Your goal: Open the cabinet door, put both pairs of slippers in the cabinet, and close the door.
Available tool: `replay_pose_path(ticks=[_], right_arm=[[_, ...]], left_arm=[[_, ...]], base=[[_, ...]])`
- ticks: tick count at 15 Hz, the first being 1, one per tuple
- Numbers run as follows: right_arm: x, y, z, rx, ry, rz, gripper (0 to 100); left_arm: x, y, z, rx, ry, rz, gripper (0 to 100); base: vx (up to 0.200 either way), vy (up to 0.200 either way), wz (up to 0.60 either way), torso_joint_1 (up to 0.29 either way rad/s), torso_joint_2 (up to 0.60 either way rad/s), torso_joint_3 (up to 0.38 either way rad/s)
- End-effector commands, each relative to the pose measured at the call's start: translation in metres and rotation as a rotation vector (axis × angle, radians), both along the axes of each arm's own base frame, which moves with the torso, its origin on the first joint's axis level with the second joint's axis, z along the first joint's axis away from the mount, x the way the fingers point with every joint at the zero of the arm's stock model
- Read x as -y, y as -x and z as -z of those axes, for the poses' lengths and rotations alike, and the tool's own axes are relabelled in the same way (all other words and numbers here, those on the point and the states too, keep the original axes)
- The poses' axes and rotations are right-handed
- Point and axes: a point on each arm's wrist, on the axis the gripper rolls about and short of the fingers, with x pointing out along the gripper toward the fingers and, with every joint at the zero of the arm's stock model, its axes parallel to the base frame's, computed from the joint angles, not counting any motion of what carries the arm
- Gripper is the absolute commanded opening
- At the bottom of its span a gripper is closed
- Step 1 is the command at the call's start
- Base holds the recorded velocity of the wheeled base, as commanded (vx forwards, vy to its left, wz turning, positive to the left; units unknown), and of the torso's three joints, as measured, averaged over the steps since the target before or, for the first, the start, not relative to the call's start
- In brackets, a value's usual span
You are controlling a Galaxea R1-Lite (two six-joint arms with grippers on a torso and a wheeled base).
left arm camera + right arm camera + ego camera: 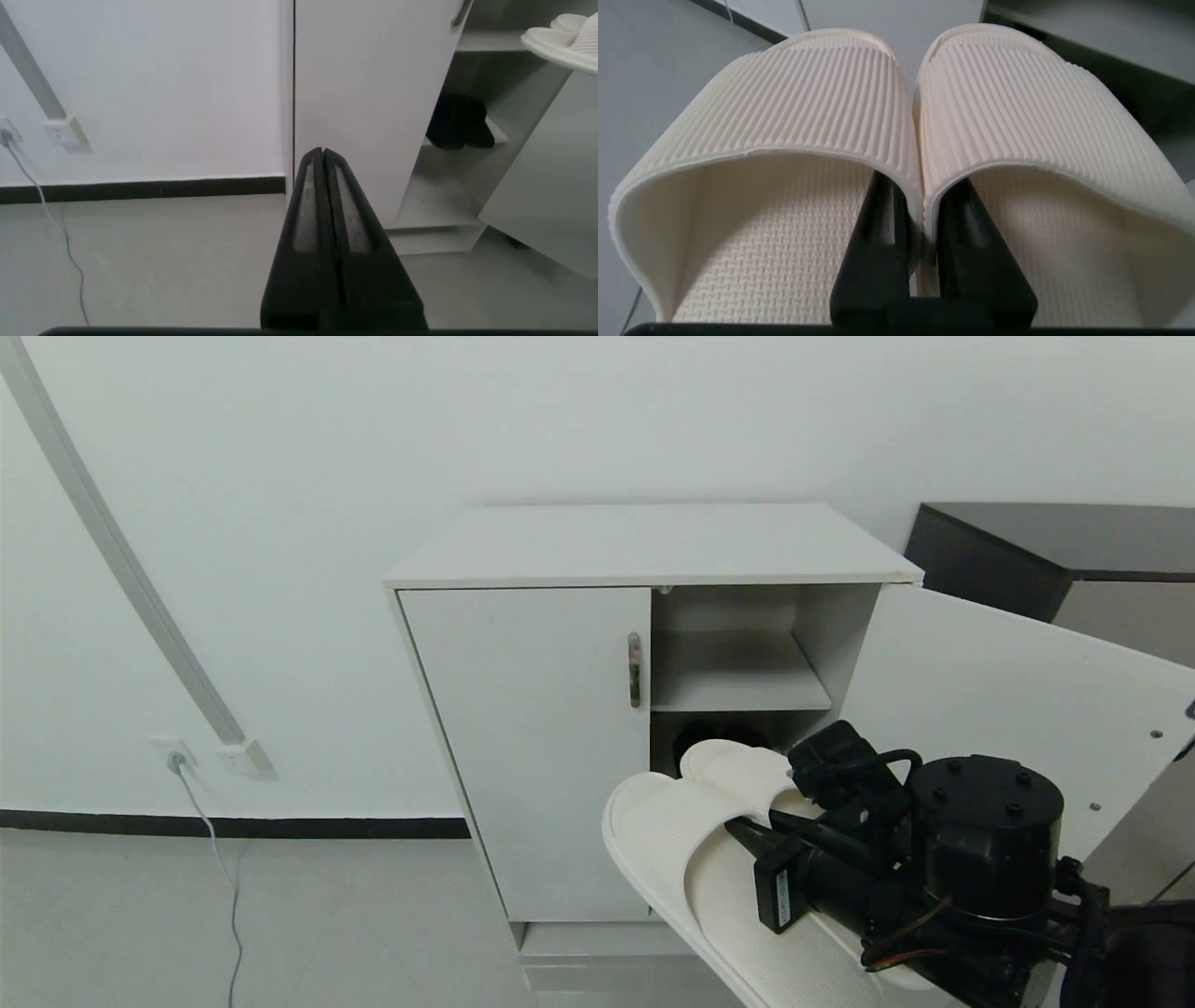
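The white cabinet stands against the wall with its right door swung open and its left door closed. A pair of cream ribbed slippers hangs side by side in front of the open compartment, toes toward it. My right gripper is shut on them, one finger inside each slipper, pinching their adjoining walls. A dark pair of slippers lies on the lower shelf inside. My left gripper is low, left of the cabinet, shut on nothing.
An inner shelf divides the open compartment above the dark pair. A black piece of furniture stands behind the open door. A wall socket with a cable is at the left, with bare floor below it.
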Motion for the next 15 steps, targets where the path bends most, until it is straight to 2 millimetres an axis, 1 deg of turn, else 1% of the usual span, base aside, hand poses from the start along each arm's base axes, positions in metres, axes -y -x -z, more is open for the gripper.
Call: replay_pose_path(ticks=[1,7,12,13,15], right_arm=[[0.0004,0.0004,0.0011,-0.003,0.003,0.000,0],[0.0003,0.0003,0.0032,-0.008,0.009,0.000,0],[-0.0025,-0.0022,0.0088,-0.015,0.017,-0.001,0],[-0.0028,-0.0025,0.0084,-0.010,0.011,-0.001,0],[-0.0028,-0.0025,0.0090,-0.011,0.012,0.000,0]], left_arm=[[0.0000,0.0000,0.0001,0.000,0.001,0.000,0],[0.0000,0.0000,0.0001,0.000,0.001,0.000,0],[0.0000,0.0000,0.0001,0.000,0.001,0.000,0],[0.0000,0.0000,0.0001,0.000,0.001,0.000,0],[0.0000,0.0000,0.0001,0.000,0.002,0.000,0]], base=[[0.000,0.000,0.00,-0.144,0.48,0.325],[0.000,0.000,0.00,-0.115,0.46,0.344],[0.000,0.000,0.00,-0.049,0.44,0.392],[0.000,0.000,0.00,0.002,0.33,0.310],[0.000,0.000,0.00,0.002,0.14,0.136]])
